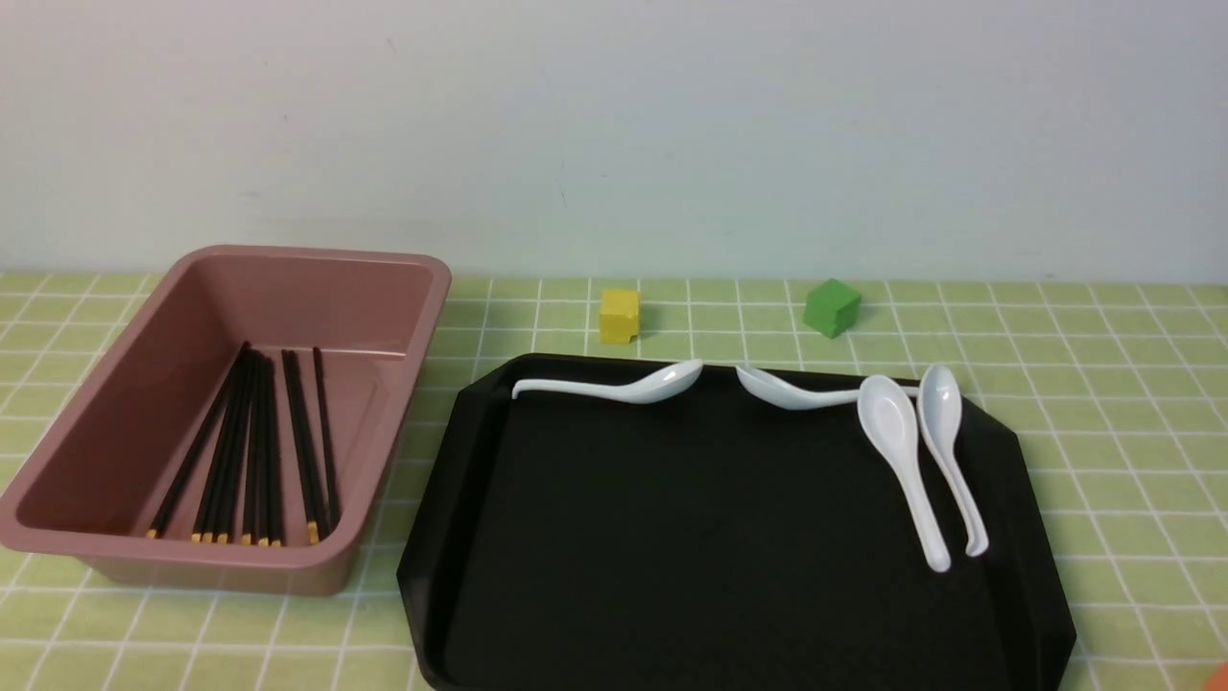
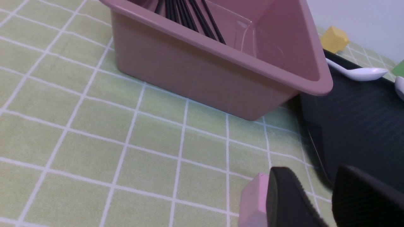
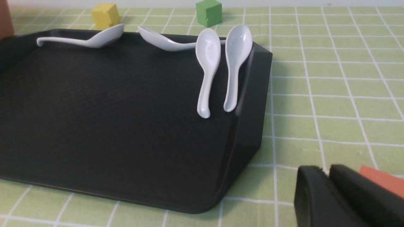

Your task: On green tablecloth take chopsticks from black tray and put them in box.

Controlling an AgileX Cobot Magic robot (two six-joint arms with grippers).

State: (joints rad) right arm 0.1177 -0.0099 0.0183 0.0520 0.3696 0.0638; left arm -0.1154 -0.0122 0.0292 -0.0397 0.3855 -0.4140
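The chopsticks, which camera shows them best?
The front view: the chopsticks lie full length in the box, gold tips visible. The left wrist view catches only their upper parts; the right wrist view shows none.

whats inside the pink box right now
A bundle of black chopsticks with yellow-gold ends lies on the floor of the box. Its near wall hides nothing in the front view; nothing else shows inside.

Cloth (image 1: pixel 1103 384): light yellow-green w/ white grid. Box (image 1: pixel 115 413): dusty pink. Chopsticks (image 1: pixel 254 446): black, yellow-gold tips. Tray (image 1: pixel 710 537): matte black. Spoons (image 1: pixel 897 451): glossy white. Cubes: one yellow (image 1: pixel 619 316), one green (image 1: pixel 831 307), one pink, one orange-red. Wall (image 1: pixel 614 125): pale grey-white. Gripper pads (image 2: pixel 284 198): black.
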